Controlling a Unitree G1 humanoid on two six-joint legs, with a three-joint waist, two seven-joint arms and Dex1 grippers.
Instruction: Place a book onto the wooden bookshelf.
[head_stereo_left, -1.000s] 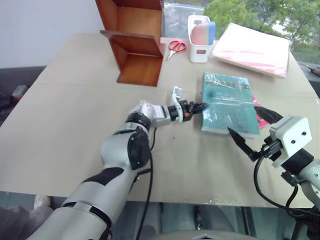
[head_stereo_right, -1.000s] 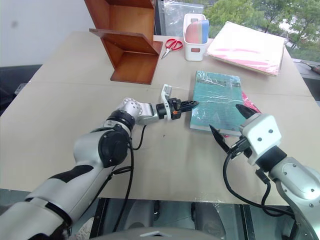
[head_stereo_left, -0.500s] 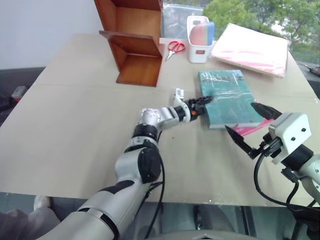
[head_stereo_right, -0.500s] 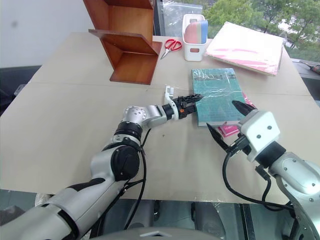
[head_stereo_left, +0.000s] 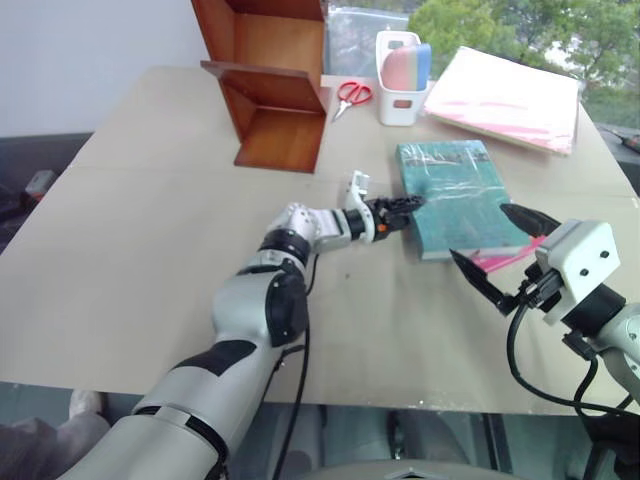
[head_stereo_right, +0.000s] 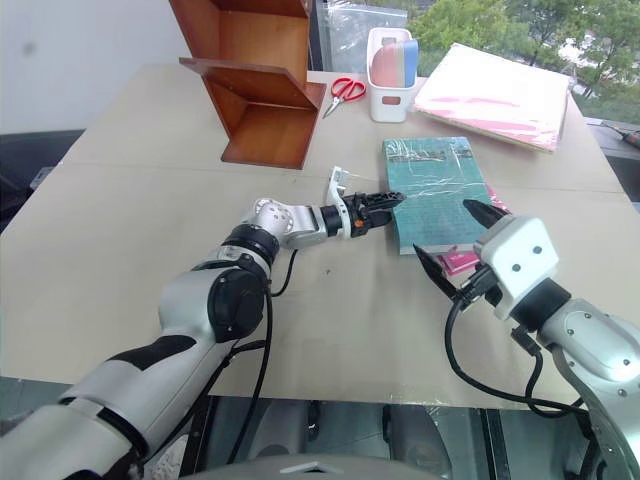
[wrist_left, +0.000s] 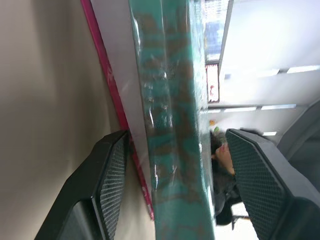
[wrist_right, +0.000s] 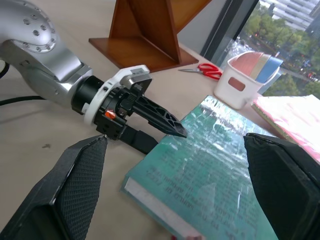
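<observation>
The left gripper (head_stereo_right: 385, 204) reached the near-left edge of the book (head_stereo_right: 440, 192), its jaws apart, one above the cover and one below at the surface (head_stereo_right: 120, 230), not closed on it. The book lay flat, partly over a pink book (head_stereo_right: 462, 262), well apart from the wooden bookshelf (head_stereo_right: 255, 85). The right gripper (head_stereo_right: 452, 246) hovered wide open and empty near the book's near end.

The left gripper (head_stereo_left: 398, 207) is reaching to the book's (head_stereo_left: 455, 200) near-left edge, the teal cover lying between its open jaws.
</observation>
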